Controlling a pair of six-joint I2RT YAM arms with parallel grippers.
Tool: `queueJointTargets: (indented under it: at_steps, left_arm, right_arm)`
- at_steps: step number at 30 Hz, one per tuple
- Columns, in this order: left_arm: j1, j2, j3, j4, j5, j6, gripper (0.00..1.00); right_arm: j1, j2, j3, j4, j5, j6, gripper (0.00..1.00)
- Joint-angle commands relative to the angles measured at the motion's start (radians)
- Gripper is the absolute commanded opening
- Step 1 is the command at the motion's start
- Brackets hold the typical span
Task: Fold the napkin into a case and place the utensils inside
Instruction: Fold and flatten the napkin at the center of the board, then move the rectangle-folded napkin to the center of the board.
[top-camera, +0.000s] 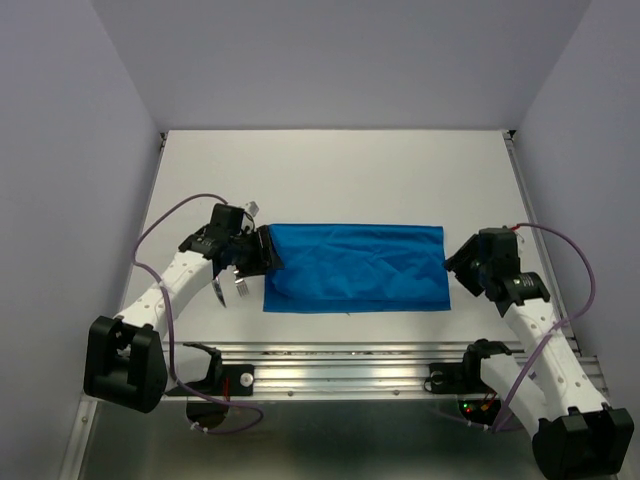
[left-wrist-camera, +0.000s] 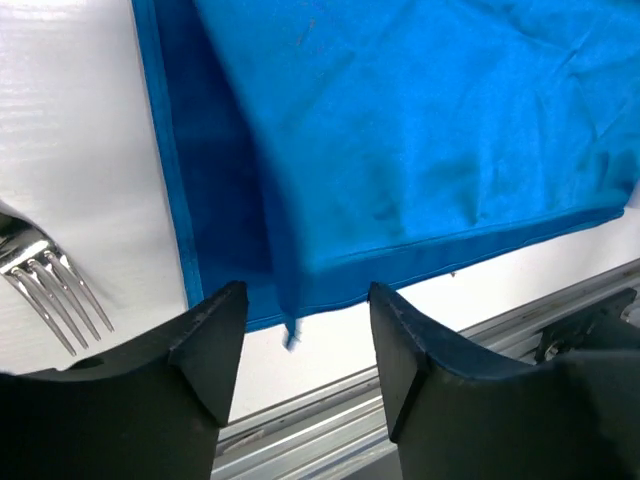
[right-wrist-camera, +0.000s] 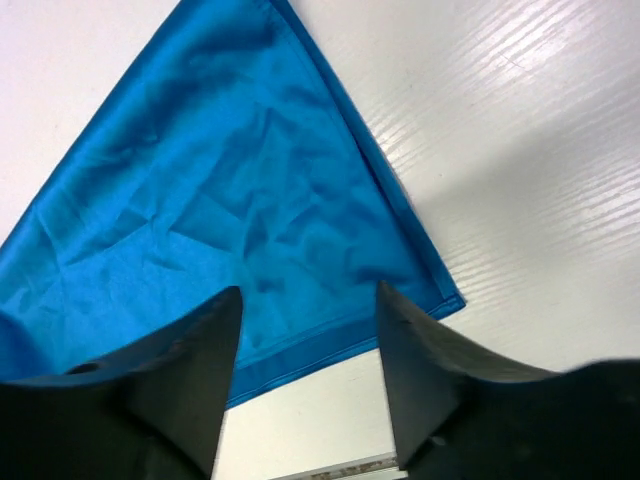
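Along the near edge of the surface (top-camera: 330, 180), a metal rail (top-camera: 340, 360) is running between the two arm bases. From the bottom left, the left arm (top-camera: 165, 285) is stretching forward and inward, bending at the elbow. Its wrist is turning toward the centre, so the left gripper (top-camera: 267, 252) is hanging at the left end of the napkin (top-camera: 355, 265), fingers standing well apart with nothing pinched between them. From the bottom right, the right arm (top-camera: 540, 320) is mirroring that pose. The right gripper (top-camera: 456, 262) is hovering at the napkin's right end, its fingers likewise spread wide and gripping nothing. Just beside the left arm, close to the napkin's near left corner, the utensils (top-camera: 241, 291) are lying on the bare surface. The top view is giving only small silver glints of them, while the left wrist view is showing a fork (left-wrist-camera: 50, 285) with its tines plain, apart from the cloth. The napkin is lying flat mid-surface as a wide, creased blue rectangle, its long side running left to right. The left wrist view is revealing a second layer peeking out beneath the upper one along the edge. The right wrist view is showing the hemmed near right corner just ahead of the fingers. Beyond the cloth, white surface is reaching back to the pale walls (top-camera: 330, 60).
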Motion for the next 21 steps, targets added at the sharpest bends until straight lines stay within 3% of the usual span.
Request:
queueJointTargets:
  at_steps: [1, 4, 9, 13, 16, 21]
  left_arm:
    - [-0.006, -0.017, 0.053, -0.062, -0.008, 0.025, 0.77]
    - [-0.006, -0.024, 0.125, -0.105, -0.083, 0.038, 0.93]
    - [-0.006, -0.018, 0.210, -0.101, -0.192, 0.040, 0.93]
    - [-0.008, 0.054, 0.222, 0.038, -0.111, 0.019, 0.84]
    - [-0.026, 0.150, 0.216, 0.091, -0.094, -0.012, 0.69]
    - [-0.049, 0.268, 0.165, 0.154, -0.094, -0.061, 0.54]
  right_arm:
    - [-0.001, -0.011, 0.000, 0.006, 0.015, 0.002, 0.74]
    - [-0.001, 0.004, 0.021, 0.023, 0.013, -0.010, 0.76]
    - [-0.001, 0.065, 0.043, 0.147, -0.073, -0.056, 0.72]
    - [-0.001, 0.182, 0.040, 0.276, -0.172, -0.068, 0.64]
    - [0.030, 0.259, 0.030, 0.319, -0.176, -0.071, 0.60]
    - [0.042, 0.317, -0.019, 0.347, -0.145, -0.047, 0.47]
